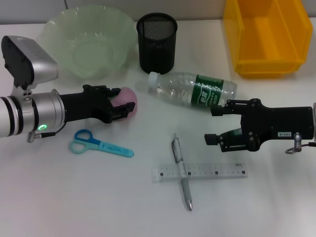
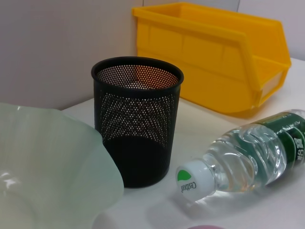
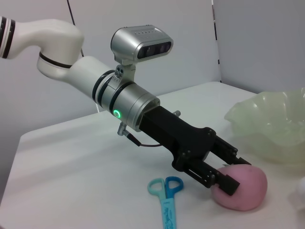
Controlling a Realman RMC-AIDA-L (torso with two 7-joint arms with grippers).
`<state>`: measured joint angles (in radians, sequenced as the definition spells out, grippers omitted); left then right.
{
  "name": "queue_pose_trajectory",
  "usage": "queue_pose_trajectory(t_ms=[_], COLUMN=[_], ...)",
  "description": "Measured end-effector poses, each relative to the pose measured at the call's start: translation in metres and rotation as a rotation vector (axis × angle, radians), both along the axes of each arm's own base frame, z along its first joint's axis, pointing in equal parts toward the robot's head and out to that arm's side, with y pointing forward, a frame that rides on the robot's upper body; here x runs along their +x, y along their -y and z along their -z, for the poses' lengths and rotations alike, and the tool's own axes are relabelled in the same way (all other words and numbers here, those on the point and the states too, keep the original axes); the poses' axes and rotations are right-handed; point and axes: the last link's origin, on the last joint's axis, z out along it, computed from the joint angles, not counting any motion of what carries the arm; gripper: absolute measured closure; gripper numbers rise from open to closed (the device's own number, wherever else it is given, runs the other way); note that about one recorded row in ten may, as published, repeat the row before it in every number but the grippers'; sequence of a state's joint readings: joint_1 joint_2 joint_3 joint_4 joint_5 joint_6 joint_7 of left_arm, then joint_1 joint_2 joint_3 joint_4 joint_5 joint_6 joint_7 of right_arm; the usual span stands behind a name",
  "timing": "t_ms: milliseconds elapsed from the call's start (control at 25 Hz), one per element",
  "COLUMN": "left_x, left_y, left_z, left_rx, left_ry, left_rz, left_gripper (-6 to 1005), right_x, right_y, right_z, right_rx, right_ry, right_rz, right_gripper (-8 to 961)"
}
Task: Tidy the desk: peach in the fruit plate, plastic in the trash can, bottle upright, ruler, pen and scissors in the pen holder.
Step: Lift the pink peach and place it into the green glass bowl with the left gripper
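Near the front rim of the fruit plate (image 1: 89,44), left gripper (image 1: 124,104) sits low on the desk (image 1: 74,197) with its fingers closed around the peach (image 1: 129,98); right wrist view shows pads (image 3: 228,183) pressing the peach's side while it rests on the surface; not lifted yet by my read.

Right gripper (image 1: 213,125) hovers beside the body of the bottle (image 1: 195,89), jaws apart, holding nothing; bottle lies on its side, cap toward the pen holder (image 1: 157,42).

Risks, judged: grip looks off toward one side of the peach, round and soft, so it could roll out on lift; plate rim is tall and wavy, so a low carry could clip it and shove the plate; left arm swinging up also passes close to the scissors (image 1: 98,144) and the bottle cap; right arm moving on the bottle at the same time could crowd the left.

Count: one peach; one bottle; one scissors; one pen (image 1: 181,170) lying across one ruler (image 1: 200,172), touching; one pen holder; one fruit plate; one yellow bin (image 1: 266,37), presumably the trash can; no plastic scrap visible in any view.
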<state>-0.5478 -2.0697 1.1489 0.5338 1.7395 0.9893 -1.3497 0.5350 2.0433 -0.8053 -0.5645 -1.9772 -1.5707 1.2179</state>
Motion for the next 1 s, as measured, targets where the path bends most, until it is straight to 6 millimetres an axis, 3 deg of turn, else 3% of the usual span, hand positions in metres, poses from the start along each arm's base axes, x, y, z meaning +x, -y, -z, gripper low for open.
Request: queue_pose_trajectory(t_ms=[480,800,960,1000], left_x=[0.01,0.042,0.045,0.041], left_y=[-0.001,-0.011,-0.017,-0.025], left_z=[-0.001,-0.025,-0.032,-0.037], left_rx=[-0.004,0.132,0.207,0.294], left_ry=[0.042,0.334,0.395,0.433], left_rz=[0.022,0.058,0.048,0.006], left_gripper=[715,803,829,832], right_x=[0.001,0.001,0.0,0.0], right_y=[0.001,0.001,0.001,0.001], right_z=[0.0,0.0,0.001,0.001], right_rx=[0.001,0.006,0.005,0.005], right_ry=[-0.001,-0.008,-0.01,-0.01], right_rz=[0.004,0.01,0.008,0.008], right_gripper=[199,204,206,207])
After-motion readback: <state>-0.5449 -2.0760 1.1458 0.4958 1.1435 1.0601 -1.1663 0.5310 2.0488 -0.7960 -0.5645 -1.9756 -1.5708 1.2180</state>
